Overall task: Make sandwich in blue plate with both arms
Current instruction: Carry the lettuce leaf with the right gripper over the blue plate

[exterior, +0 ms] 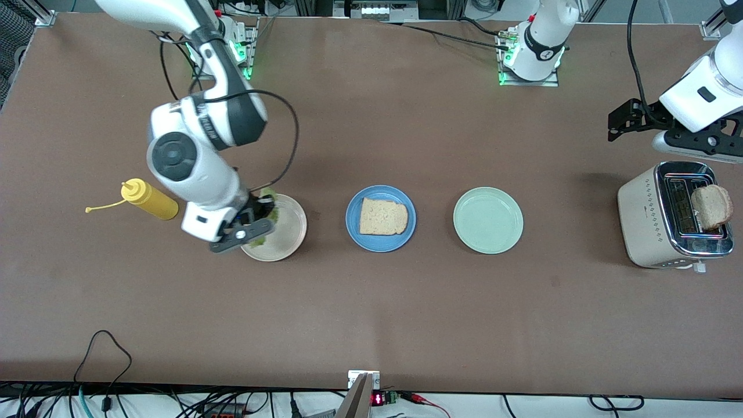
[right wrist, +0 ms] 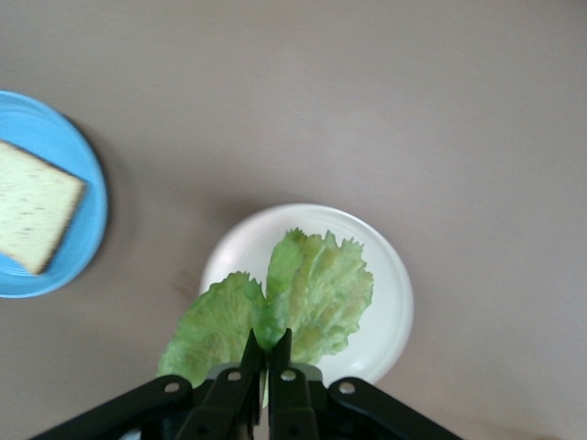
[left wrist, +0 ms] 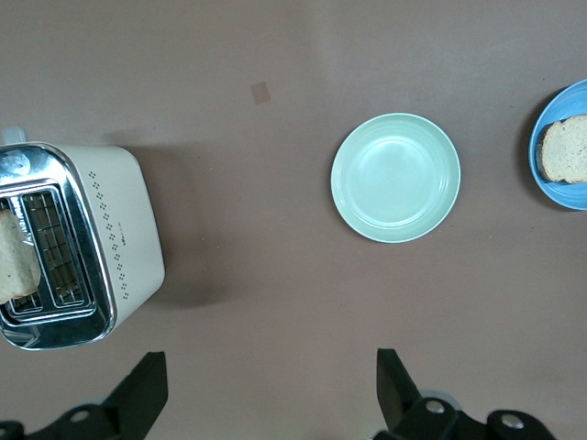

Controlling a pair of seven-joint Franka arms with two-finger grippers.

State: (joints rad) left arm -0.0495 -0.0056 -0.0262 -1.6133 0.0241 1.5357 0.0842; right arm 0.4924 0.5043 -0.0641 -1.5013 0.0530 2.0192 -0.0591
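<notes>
Right gripper [right wrist: 267, 353] pinched tight on the lettuce leaf [right wrist: 280, 307], hanging over the beige plate [exterior: 288, 232]. Blue plate [exterior: 380, 218] sitting mid-table, between the beige plate and the mint-green plate [exterior: 487, 220], one bread slice [exterior: 383, 217] lying flat in its well. Second bread slice [exterior: 711, 206] poking up out of the toaster [exterior: 644, 215] at the left arm's end. Left gripper [left wrist: 271, 385] waiting above the table near the toaster, fingers spread wide, nothing between them. Yellow squeeze bottle [exterior: 149, 200] standing upright, near the beige plate.
</notes>
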